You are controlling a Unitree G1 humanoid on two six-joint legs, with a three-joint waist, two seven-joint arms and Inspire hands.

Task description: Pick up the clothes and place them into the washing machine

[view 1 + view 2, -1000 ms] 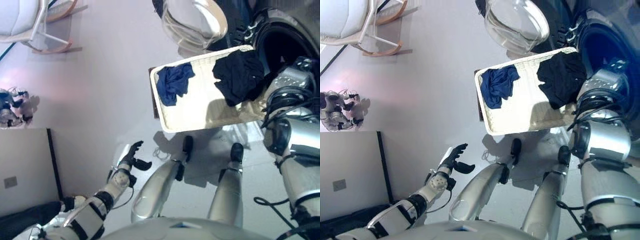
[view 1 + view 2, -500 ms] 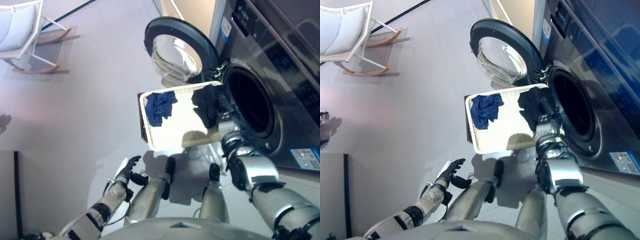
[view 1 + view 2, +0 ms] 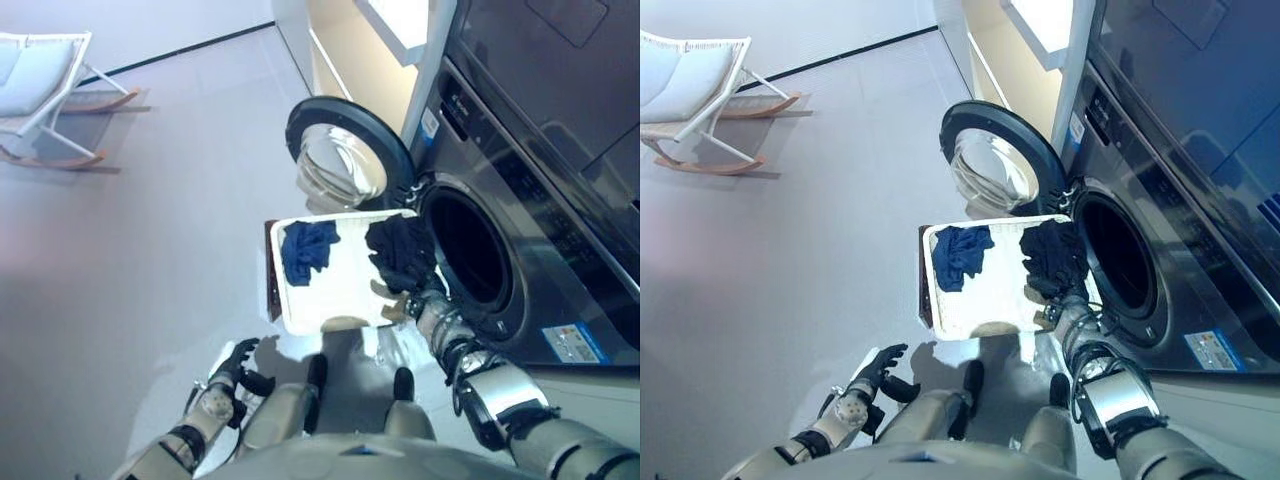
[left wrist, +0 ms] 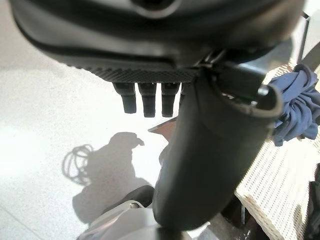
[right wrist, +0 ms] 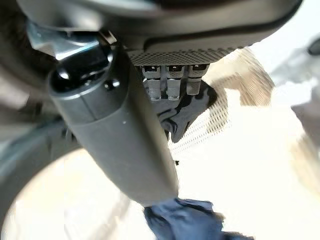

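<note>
Two garments in the white basket [image 3: 330, 300]: blue cloth [image 3: 305, 250] at the end away from the washer [image 3: 520, 200], black cloth [image 3: 400, 252] at the end just beside the drum opening [image 3: 468, 248]. Neither lifted clear of the basket; nothing visible inside the drum. Door [image 3: 345, 160] swung fully open to the basket's far side. Right hand [image 3: 1060, 310] at the basket's near edge, over the black cloth — fingers [image 5: 172, 86] pointing down toward the dark fabric in the wrist view, but curl round it not readable, so grip cannot be told. Left hand [image 3: 232, 366] low at the robot's left, well apart from the basket, fingers [image 4: 150, 102] loosely extended, holding nothing. Progress judged early: basket in position at the washer, no transfer completed. Remaining — secure black cloth, carry through the opening, release in the drum, then repeat for blue cloth.
</note>
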